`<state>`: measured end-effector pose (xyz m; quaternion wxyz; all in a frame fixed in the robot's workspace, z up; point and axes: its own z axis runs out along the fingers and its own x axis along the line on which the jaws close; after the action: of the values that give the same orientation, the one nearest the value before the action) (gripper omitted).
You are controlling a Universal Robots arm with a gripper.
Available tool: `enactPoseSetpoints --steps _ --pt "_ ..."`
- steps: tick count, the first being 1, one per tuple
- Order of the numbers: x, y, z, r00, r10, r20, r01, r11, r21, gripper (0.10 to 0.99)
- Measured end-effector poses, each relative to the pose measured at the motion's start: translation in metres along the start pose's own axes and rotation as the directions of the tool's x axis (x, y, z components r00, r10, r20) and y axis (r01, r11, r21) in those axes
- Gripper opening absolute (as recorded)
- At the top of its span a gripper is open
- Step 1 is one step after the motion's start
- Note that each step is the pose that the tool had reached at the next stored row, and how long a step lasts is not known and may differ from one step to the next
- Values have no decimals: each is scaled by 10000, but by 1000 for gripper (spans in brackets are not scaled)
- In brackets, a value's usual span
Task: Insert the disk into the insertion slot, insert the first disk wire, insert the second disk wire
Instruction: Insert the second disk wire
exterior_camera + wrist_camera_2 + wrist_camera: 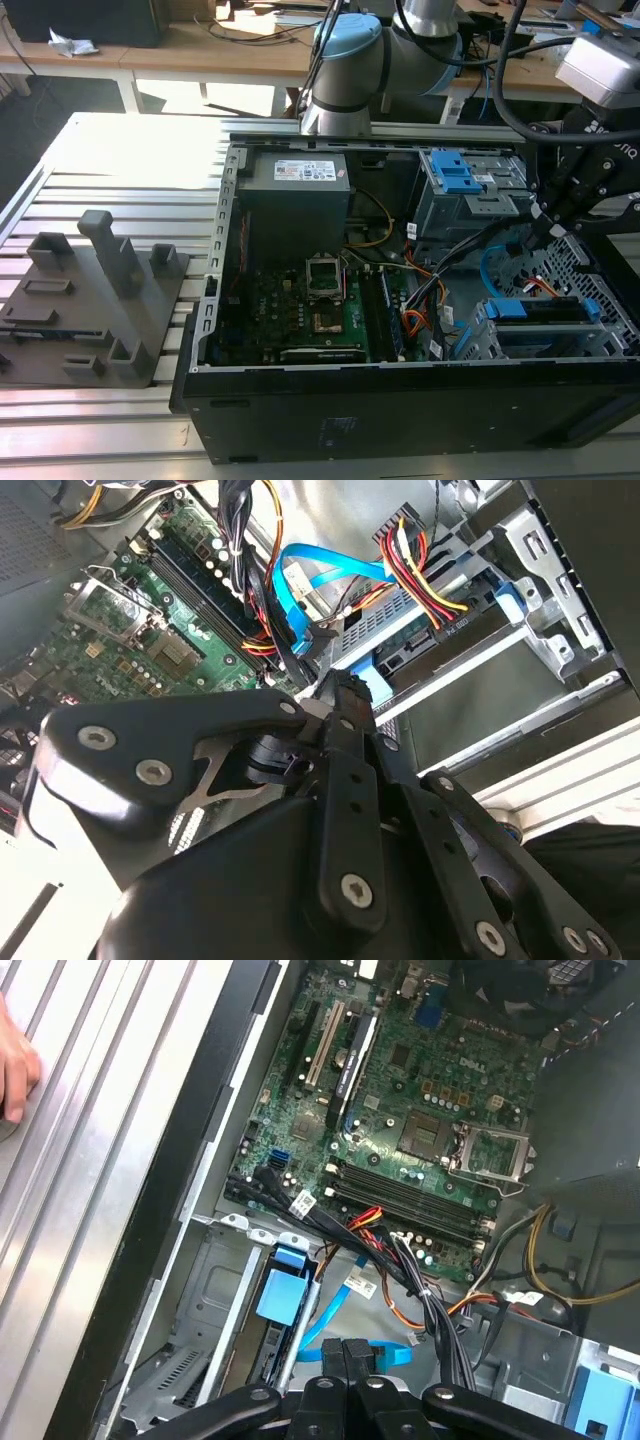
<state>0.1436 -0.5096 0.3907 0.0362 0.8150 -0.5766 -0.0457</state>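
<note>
The disk (528, 310), in its blue caddy, sits inside the insertion slot (600, 318), the perforated grey cage at the case's corner on the exterior view's right. In the first wrist view the caddy (281, 1292) lies in the cage (205, 1305). The first disk wire (428, 578), an orange, red and black bundle, ends in a black plug (455, 626) right at the disk's end. My gripper (350, 1358) hangs just above the disk, shut on the dark plug of the second disk wire (312, 1332). That light-blue cable (300, 585) loops up from the fingertips (338, 685).
A grey fixture (100, 290) with upright posts stands outside the case on the exterior view's left. Inside are the power supply (295, 200), the motherboard (320, 310) and a taller cage with blue latches (465, 185). A thick black cable bundle (420, 1295) crosses near the gripper. A person's hand (14, 1070) rests on the table.
</note>
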Motion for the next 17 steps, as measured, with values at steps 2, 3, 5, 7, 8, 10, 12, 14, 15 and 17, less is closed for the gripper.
enactPoseSetpoints --steps 2,3,5,7,8,10,12,14,15,17 --pt "0 0 0 10000 -3 -1 3 10000 0 114" --pt "0 0 0 10000 -4 0 4 10000 -1 114" --pt "0 0 0 10000 -6 -1 6 10000 -1 235" --pt "0 0 0 10000 -8 -1 8 10000 -1 294" --pt "0 0 0 10000 -10 -1 10 10000 -1 420" --pt "0 0 0 10000 -14 -2 14 10000 -1 420" --pt "-2 3 1 10000 -16 -1 16 10000 0 420" --pt "-24 68 9 10000 -14 -25 14 10000 69 420" --pt "-41 114 14 10000 -12 -44 13 9999 120 420" --pt "-61 136 18 10000 -12 -56 13 9999 138 420"
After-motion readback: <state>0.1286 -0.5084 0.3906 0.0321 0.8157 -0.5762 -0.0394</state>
